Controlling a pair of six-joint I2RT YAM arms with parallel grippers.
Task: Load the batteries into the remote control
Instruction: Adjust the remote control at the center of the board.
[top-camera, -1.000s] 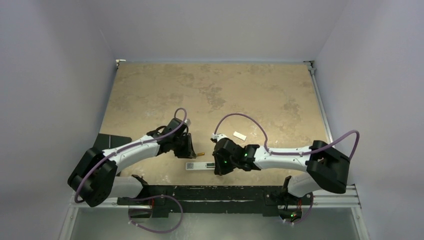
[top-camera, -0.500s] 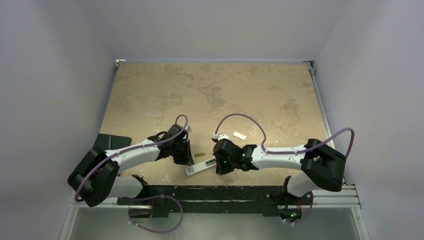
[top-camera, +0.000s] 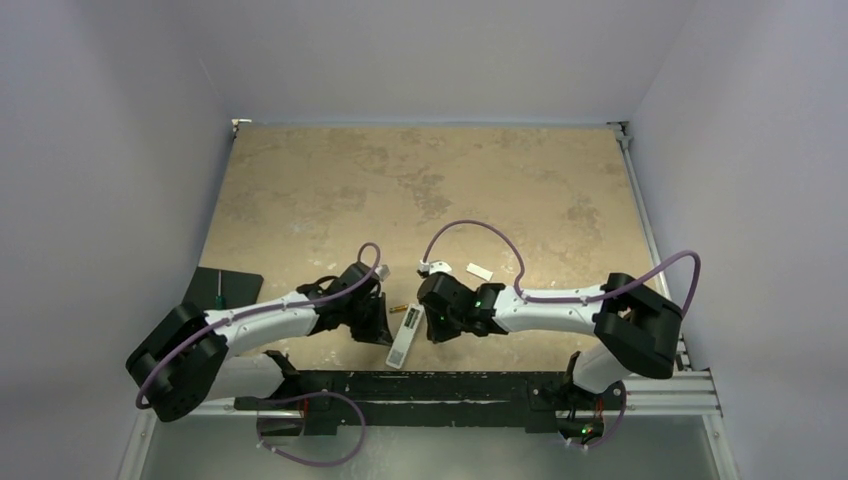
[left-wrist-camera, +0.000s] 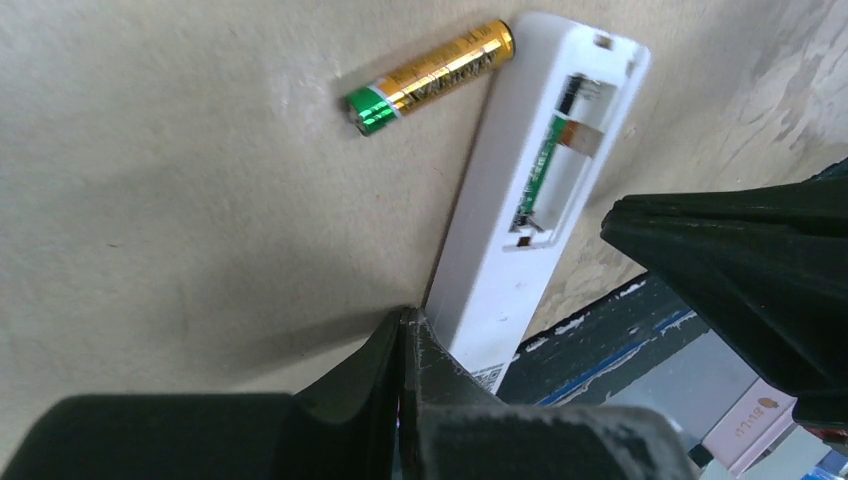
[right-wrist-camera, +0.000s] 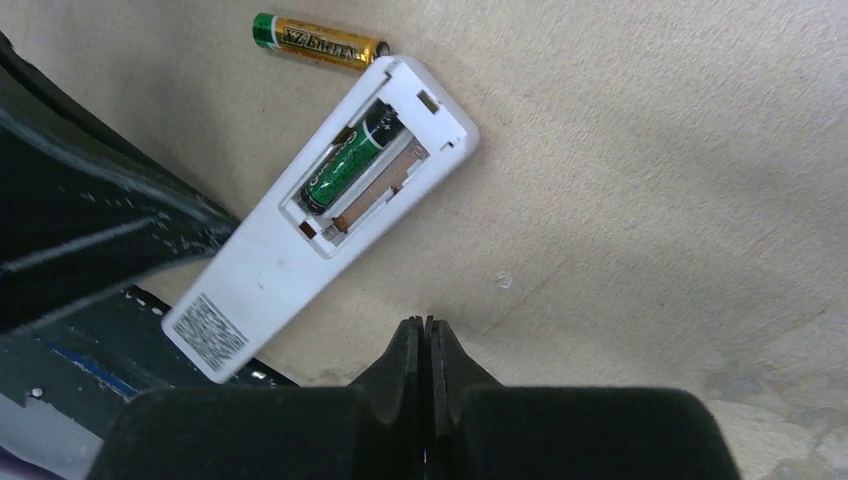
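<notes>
Remote control lies back-up on the surface near its front edge, between both arms, battery recess exposed. Dark green battery sits in one slot. Gold battery lies loose just beside the remote's top end. Left fingers and right fingers are clenched, grasping nothing.

The left pincer hides the remote control partly (its label end).

The gold battery seems to read "XZ-Energy"; the label on the remote control is illegible
</notes>
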